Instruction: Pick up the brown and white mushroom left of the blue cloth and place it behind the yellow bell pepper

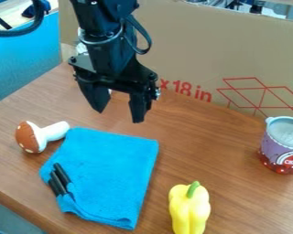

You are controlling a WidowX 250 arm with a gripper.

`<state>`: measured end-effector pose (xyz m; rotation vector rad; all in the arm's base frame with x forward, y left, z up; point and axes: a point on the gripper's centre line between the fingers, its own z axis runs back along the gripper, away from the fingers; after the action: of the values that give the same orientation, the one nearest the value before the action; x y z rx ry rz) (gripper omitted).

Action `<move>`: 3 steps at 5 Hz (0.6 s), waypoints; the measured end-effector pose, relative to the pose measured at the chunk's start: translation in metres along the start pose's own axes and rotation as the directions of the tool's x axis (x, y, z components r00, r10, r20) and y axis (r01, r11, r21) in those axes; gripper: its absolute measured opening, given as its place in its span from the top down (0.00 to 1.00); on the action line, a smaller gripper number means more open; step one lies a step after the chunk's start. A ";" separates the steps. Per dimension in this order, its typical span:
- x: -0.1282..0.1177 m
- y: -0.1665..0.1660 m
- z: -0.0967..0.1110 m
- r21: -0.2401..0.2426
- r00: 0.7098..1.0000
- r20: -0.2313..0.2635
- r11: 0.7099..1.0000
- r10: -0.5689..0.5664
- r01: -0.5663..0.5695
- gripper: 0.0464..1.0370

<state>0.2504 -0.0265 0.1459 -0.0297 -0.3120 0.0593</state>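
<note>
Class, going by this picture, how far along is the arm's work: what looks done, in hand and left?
Done: nothing can be confirmed, though the blue cloth lies fairly flat, two black rods at its edge. In hand: nothing; the gripper hangs above the table, jaws open. Left: probably any grasp, since the toy mushroom, yellow bell pepper and purple-and-red can all sit clear of it.

- Brown wood-grain worktop (219, 151)
- Folded blue cloth (115, 160), lying flat
- Toy mushroom (42, 136) on its side, just beside the cloth
- Yellow pepper (190, 210), green stem
- Purple-and-red can (282, 145), upright, well right of the cloth
</note>
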 end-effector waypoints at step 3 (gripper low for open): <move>-0.002 0.072 -0.012 -0.102 0.984 -0.112 0.987 -0.138 0.127 0.04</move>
<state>0.2484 0.0450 0.1309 -0.1056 -0.1969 -0.0894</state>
